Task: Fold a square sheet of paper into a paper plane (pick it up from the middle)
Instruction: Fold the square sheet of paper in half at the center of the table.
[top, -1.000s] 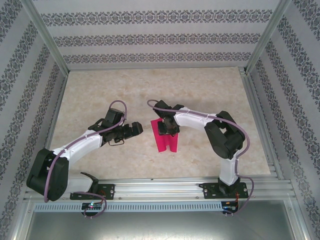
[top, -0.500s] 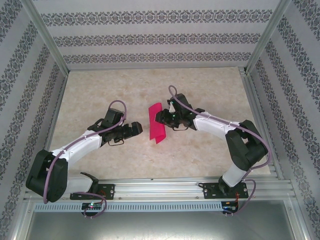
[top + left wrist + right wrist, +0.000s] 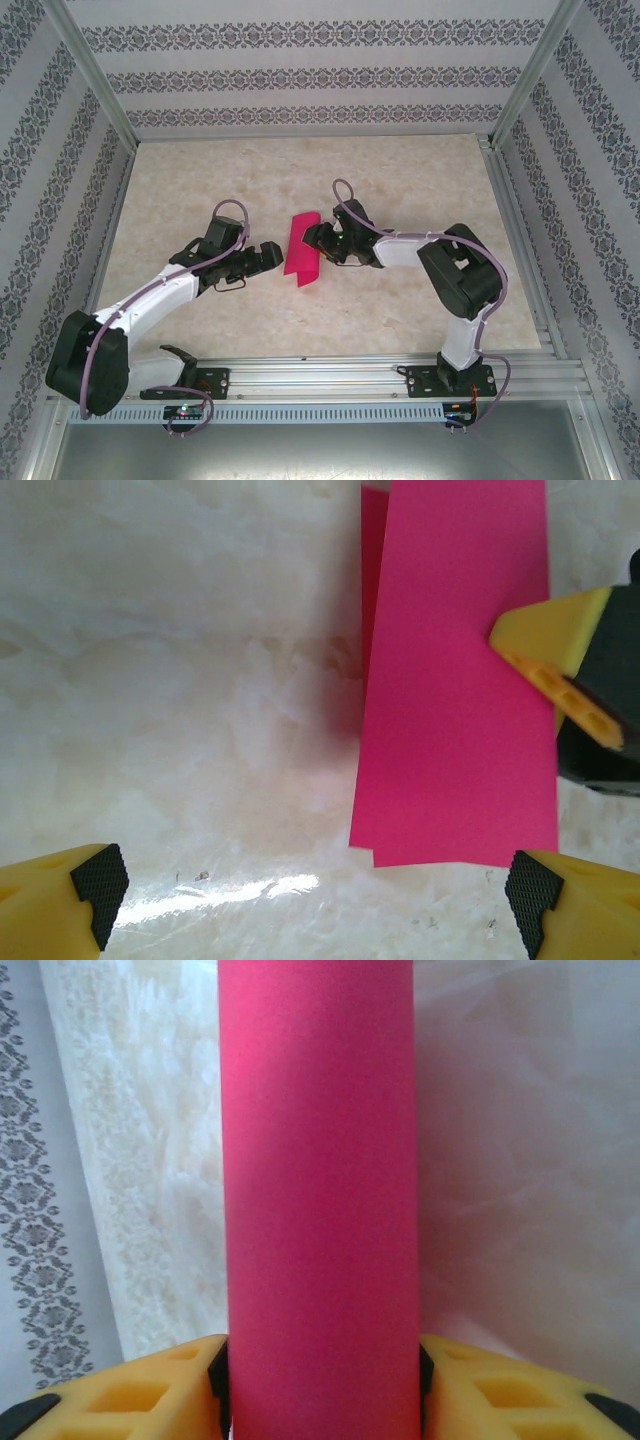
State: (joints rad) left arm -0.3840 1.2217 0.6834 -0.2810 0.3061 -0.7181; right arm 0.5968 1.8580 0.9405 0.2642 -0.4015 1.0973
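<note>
The square sheet of paper [image 3: 300, 254], already creased into a narrow strip, lay mid-table [image 3: 200, 180]; the right gripper [image 3: 320, 1385] straddled its width, grip unclear; the left gripper [image 3: 318, 900] gaped empty; the plane's nose and wing folds seemingly remained.

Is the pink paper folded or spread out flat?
Folded: the paper is a narrow strip, a second layer's edge showing beneath.

Paper [image 3: 318, 1200], both ends off-frame
</note>
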